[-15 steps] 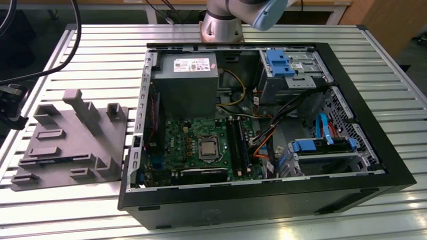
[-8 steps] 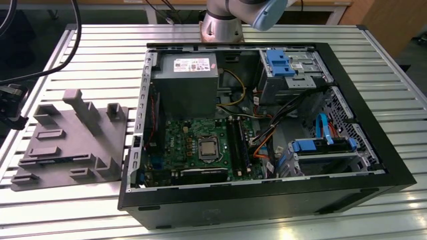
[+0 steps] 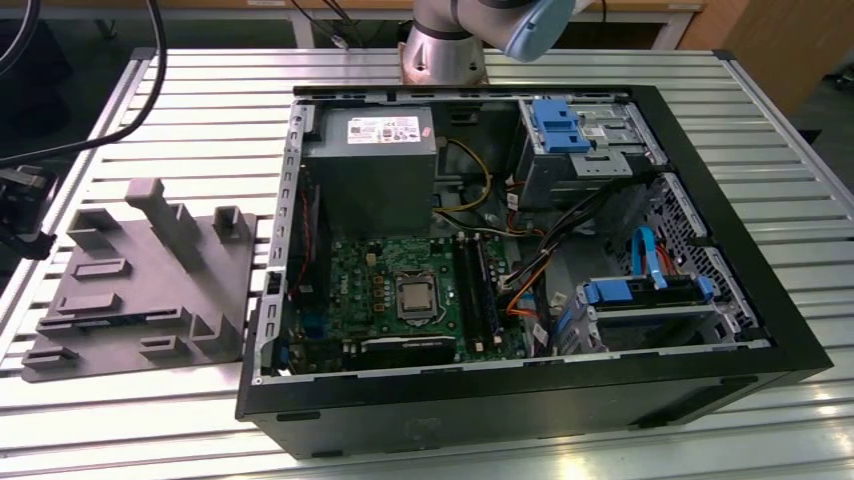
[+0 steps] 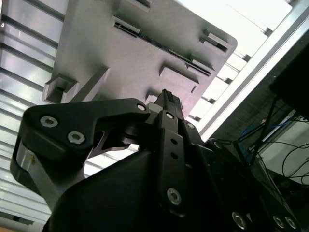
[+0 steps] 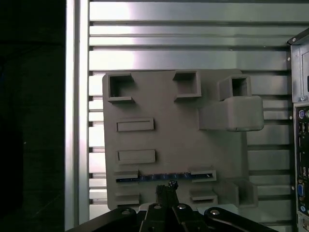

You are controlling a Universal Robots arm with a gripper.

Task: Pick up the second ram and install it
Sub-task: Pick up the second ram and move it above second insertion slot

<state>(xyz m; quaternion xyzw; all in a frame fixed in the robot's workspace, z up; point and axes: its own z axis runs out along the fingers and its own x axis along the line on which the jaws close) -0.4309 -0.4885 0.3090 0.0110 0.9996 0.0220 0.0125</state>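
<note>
The second ram [image 5: 161, 177] is a thin dark strip standing on edge between two raised blocks of the grey plastic tray [image 5: 178, 140]. In the second wrist view the ram [image 4: 186, 57] runs as a dark line across the tray [image 4: 120, 53]. My gripper [image 5: 166, 186] hovers above the tray, its tips well above the stick and apart from it. The fingers are shut together with nothing between them, as the gripper [image 4: 165, 94] also shows in the second wrist view. In the exterior view the tray [image 3: 147, 290] lies to the left of the open computer case [image 3: 534, 250].
Inside the case lie a green motherboard [image 3: 387, 290] with a square silver chip [image 3: 416, 296], dark memory slots [image 3: 474, 290], a grey power supply [image 3: 374, 170], drive bays with blue clips [image 3: 567, 130] and loose cables [image 3: 534, 290]. Everything rests on a slatted aluminium table [image 3: 174, 110].
</note>
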